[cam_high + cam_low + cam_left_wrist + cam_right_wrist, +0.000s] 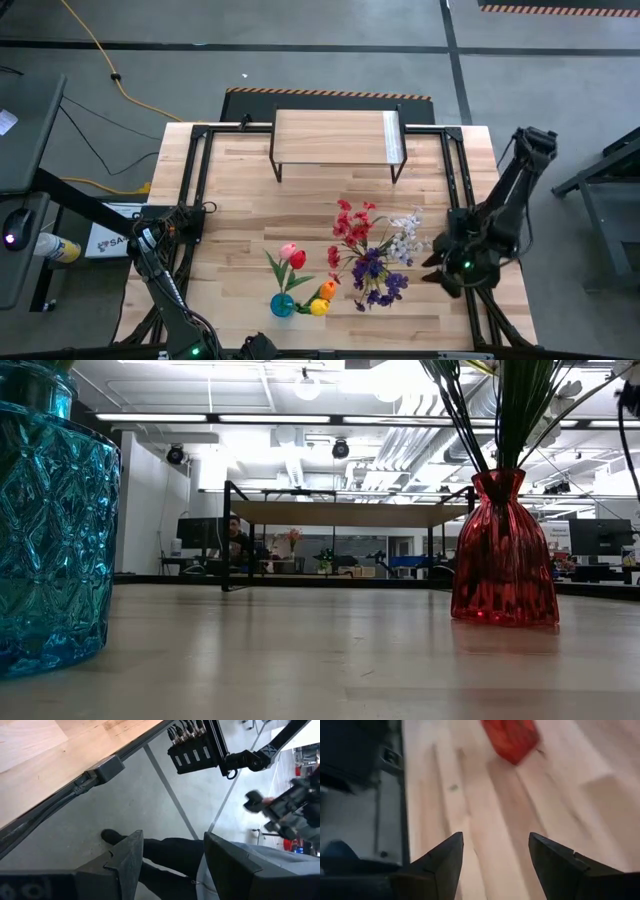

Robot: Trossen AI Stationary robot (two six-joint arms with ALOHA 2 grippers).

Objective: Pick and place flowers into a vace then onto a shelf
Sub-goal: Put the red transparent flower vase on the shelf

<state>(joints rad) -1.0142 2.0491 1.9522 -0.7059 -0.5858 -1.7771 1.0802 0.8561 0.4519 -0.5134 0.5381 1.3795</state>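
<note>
My arms are at the table's sides, the left still and the right moving. My left gripper (170,865) sits off the front edge, its two fingers apart with nothing between them; through the gap I see the grey floor and a person's dark trouser leg and shoe (112,837) beyond the table (230,180) edge. My right gripper (495,862) hangs over the right side of the tabletop, fingers spread, nothing held; bare wood shows between them, with the red vase (511,737) farther off.

Flowers are in two vases near the front of the table. The blue glass vase (283,305) at front centre holds the tulips (292,256): pink and red heads up on green stems, yellow and orange heads drooping just beside the vase. To its right, the red vase carries the small-blossom sprigs (372,250), red toward the back, white at the right, purple at the front. The two vases stand near each other but apart.

The shelf (336,138) stands at the back centre of the table, light wooden top on thin black legs. Both vases sit on the tabletop, well in front of it.
</note>
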